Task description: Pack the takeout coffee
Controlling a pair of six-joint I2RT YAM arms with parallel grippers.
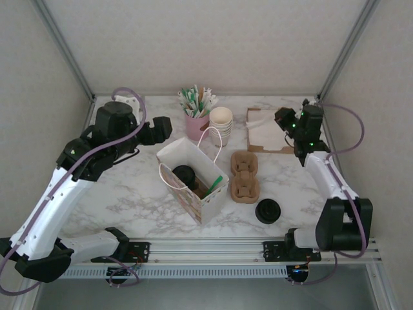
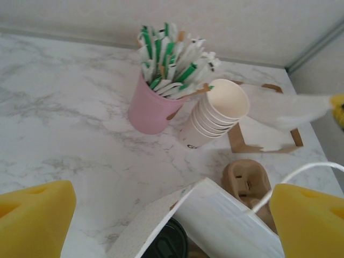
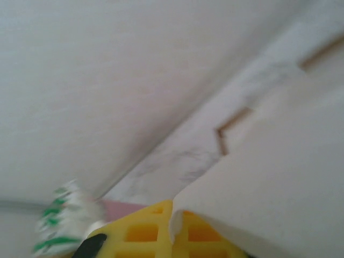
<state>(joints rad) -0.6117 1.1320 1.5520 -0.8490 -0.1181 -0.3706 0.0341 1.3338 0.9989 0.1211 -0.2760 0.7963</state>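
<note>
Left gripper (image 1: 160,129) jaws apart above bag's (image 1: 208,201) far edge; right gripper (image 1: 284,120) pinching napkin (image 3: 269,177) beyond bag. Coffee (image 1: 184,175) inside bag: looks light, crushable; best gripped gently round sides.

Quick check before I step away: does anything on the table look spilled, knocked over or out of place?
Nothing spilled or toppled. The takeout coffee sits inside the open paper bag. A loose black lid lies alone near the front edge; the right tool holds a napkin.
</note>
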